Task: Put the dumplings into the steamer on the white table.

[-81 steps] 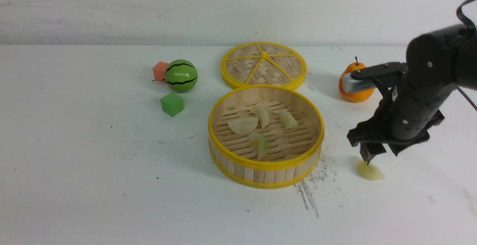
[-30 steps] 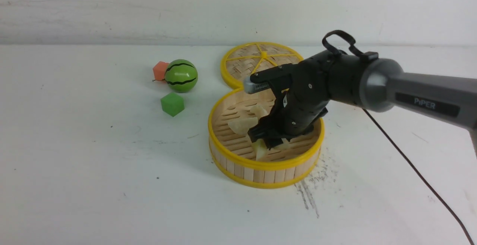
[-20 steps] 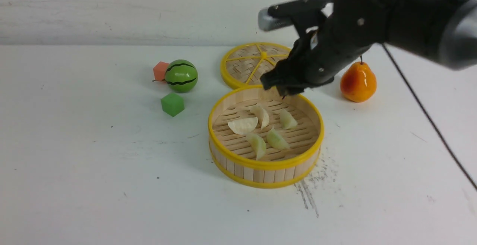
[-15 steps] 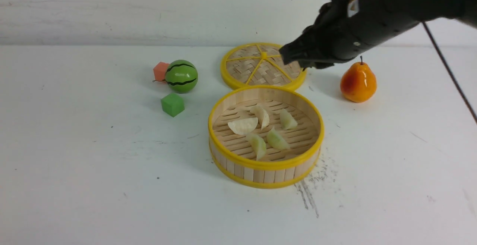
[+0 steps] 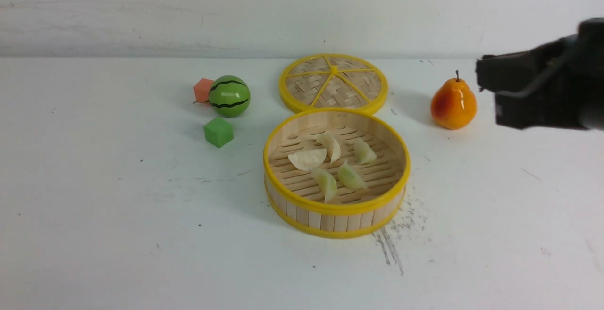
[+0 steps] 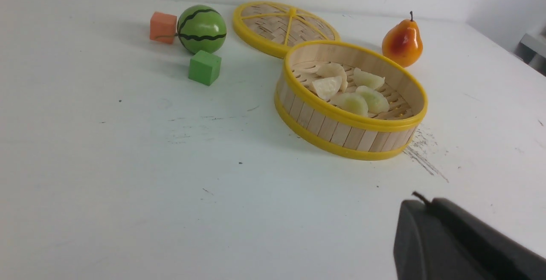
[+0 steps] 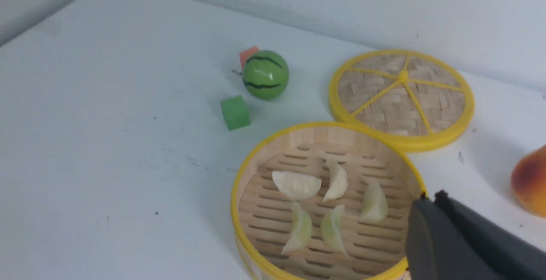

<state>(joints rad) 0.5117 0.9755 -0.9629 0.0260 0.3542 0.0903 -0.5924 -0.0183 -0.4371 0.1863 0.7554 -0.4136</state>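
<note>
Pretty even, bright light here, kinda cool white. We see soft shadows, like the one spreading toward 9 o'clock from the steamer [image 5: 336,215] on the white table [image 5: 118,234]. Small glare spots on the watermelon [image 5: 229,96] and pear [image 5: 453,104]. The right arm [image 5: 542,90] at 3 o'clock is motion-blurred, and the right wrist view looks soft.
</note>
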